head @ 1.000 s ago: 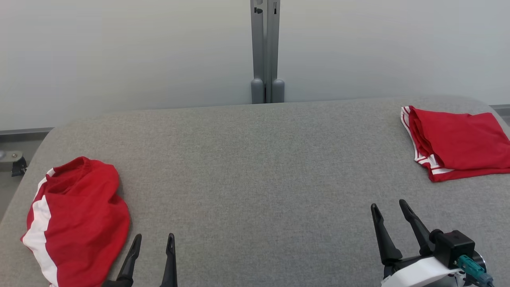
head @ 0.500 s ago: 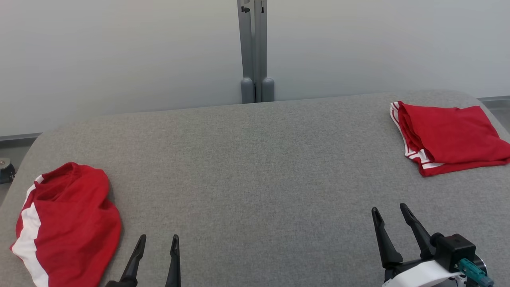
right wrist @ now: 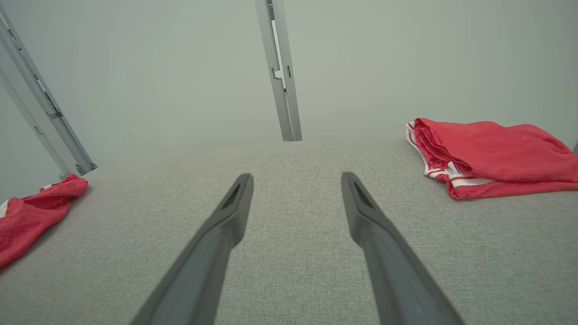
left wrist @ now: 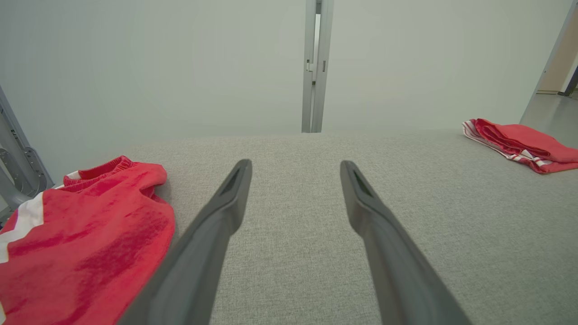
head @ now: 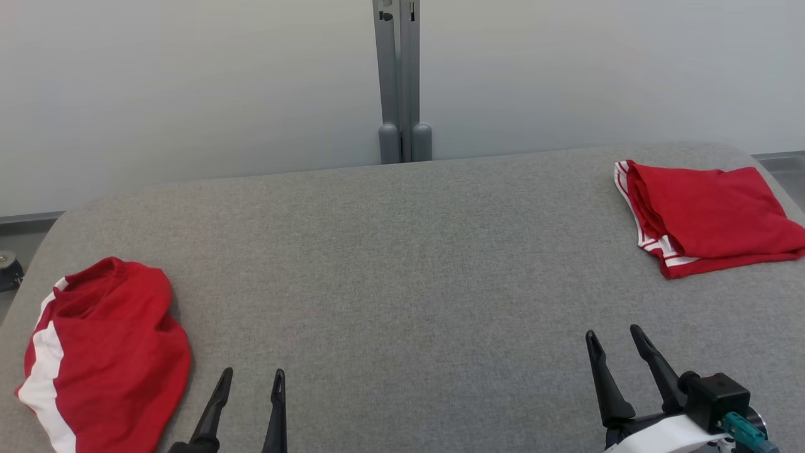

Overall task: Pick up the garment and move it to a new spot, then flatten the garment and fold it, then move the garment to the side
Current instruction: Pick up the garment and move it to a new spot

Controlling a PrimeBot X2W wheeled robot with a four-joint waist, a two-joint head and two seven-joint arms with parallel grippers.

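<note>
Grey table (head: 402,251): a padded, cloth-covered top runs back to a pale wall (head: 188,82), with a grey post (head: 398,75) standing behind it at 12 o'clock.
Crumpled garment (head: 107,352): red with a white stripe, bunched in a heap at 8 o'clock, hard by the table's left edge. It looks like the piece to be picked up.
Folded garment (head: 704,214): red with white trim, lying flat at 2 o'clock, well apart from the heap. It appears already dealt with.
Risk at the edge: the heap sits so near the side that a nudge instead of a clean pinch could push it off the table.
Risk in the grip: catching only the top layer could raise a twisted bundle, which would make flattening and finding the hems harder.
Risk of mix-up: a reach toward 2 o'clock would spoil the finished fold.
Left gripper (head: 252,374): at 7 o'clock, just beside the heap but apart from it, jaws spread wide with nothing between them.
Right gripper (head: 612,332): at 5 o'clock, jaws likewise spread and empty, over bare cloth and short of the folded piece.
</note>
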